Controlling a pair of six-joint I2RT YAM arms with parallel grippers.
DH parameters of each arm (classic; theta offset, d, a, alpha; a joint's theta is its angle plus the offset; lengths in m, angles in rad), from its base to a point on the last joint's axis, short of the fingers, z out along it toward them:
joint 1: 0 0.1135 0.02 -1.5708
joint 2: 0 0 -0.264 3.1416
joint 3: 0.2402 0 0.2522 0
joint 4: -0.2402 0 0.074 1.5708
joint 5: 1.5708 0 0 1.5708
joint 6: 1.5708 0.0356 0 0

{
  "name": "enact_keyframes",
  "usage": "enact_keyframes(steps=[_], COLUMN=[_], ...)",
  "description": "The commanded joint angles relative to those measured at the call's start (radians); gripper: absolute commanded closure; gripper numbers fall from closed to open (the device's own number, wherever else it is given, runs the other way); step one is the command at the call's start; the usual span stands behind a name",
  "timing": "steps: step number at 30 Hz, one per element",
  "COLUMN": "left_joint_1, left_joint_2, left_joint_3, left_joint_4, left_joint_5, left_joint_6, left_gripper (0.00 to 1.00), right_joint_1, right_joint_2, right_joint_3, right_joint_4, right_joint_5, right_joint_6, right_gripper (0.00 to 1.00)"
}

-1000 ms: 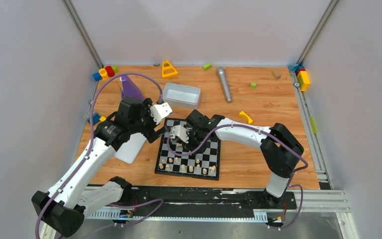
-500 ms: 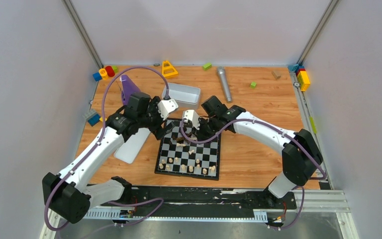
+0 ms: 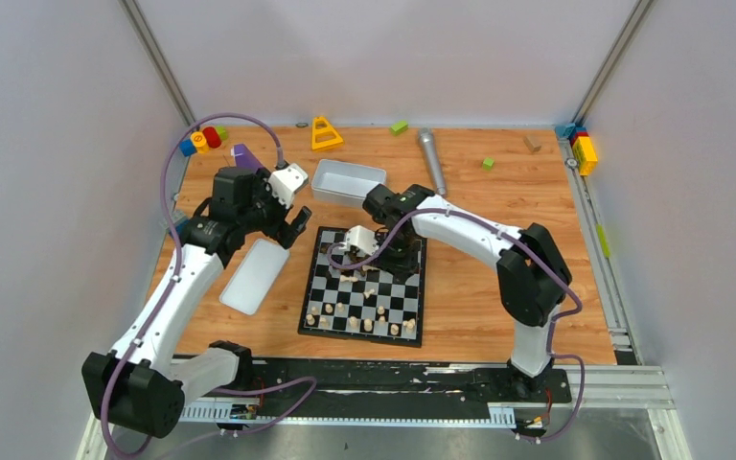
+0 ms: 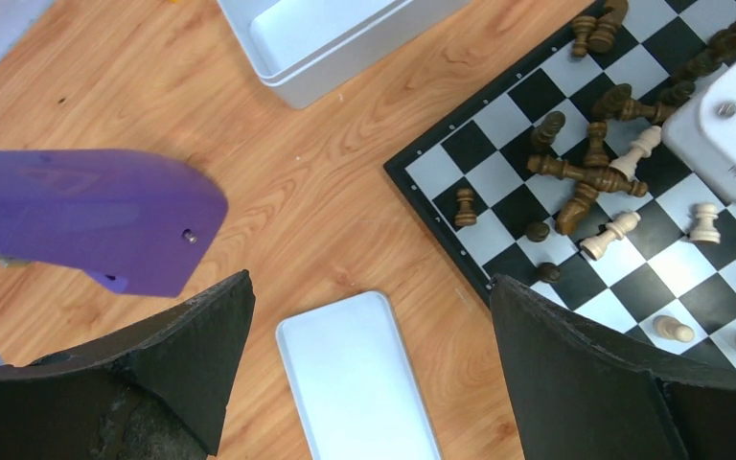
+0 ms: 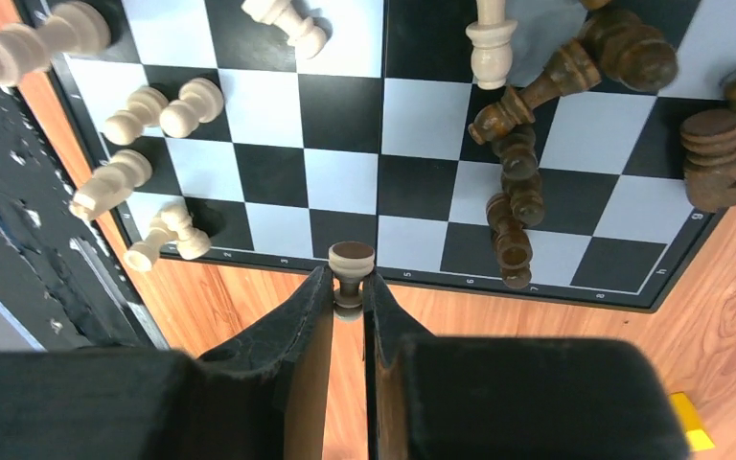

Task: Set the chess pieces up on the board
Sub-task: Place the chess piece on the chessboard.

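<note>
The checkered board [image 3: 359, 338] lies mid-table. Pale chess pieces [image 3: 364, 324] stand along its near rows. Dark ones [image 4: 585, 177] lie tumbled in a heap at the far side, with a few pale ones [image 4: 613, 230] among them. My right gripper [image 5: 350, 287] hangs over the far part of the board [image 5: 345, 115], shut on a small pale chess piece [image 5: 352, 259] whose round base faces the camera. My left gripper [image 4: 372, 283] is wide open and empty, above the wood left of the board [image 4: 438, 171] and over the white lid [image 4: 359, 383].
A white tray [image 3: 348, 182] sits just beyond the board, and a purple object [image 4: 86, 216] is at the left. A grey cylinder [image 3: 431, 161], a yellow triangle [image 3: 325, 133] and coloured blocks [image 3: 585, 149] lie along the far edge and corners.
My left gripper has moved a little toward the table's far edge, still open. The right gripper has shifted over the far half of the board, staying shut.
</note>
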Motion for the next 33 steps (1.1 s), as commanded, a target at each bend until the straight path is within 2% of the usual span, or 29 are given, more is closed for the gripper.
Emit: enact_keyframes(steps=[1,12,26,33], left_joint_1=[0.032,0.047,0.048,0.048], left_joint_2=[-0.046,-0.067,-0.068,-0.070], left_joint_3=[0.038,0.021,0.015,0.005], left_joint_4=[0.029,0.008,0.000,0.003], left_joint_5=[0.003,0.002,0.020,0.021], left_joint_6=[-0.023,0.014,0.038,0.048], left_gripper=[0.00,0.00,0.00,0.00], right_joint_1=[0.039,0.101,0.138,0.144], right_joint_2=[0.102,0.265,0.360,0.373], right_joint_3=[0.113,0.249,0.296,0.321], right_joint_4=[-0.195,-0.364,-0.393,-0.390], right_joint_5=[0.140,0.258,0.324,0.313], right_joint_6=[-0.064,-0.080,-0.095,-0.100], right_gripper=[0.93,0.90,0.86,0.73])
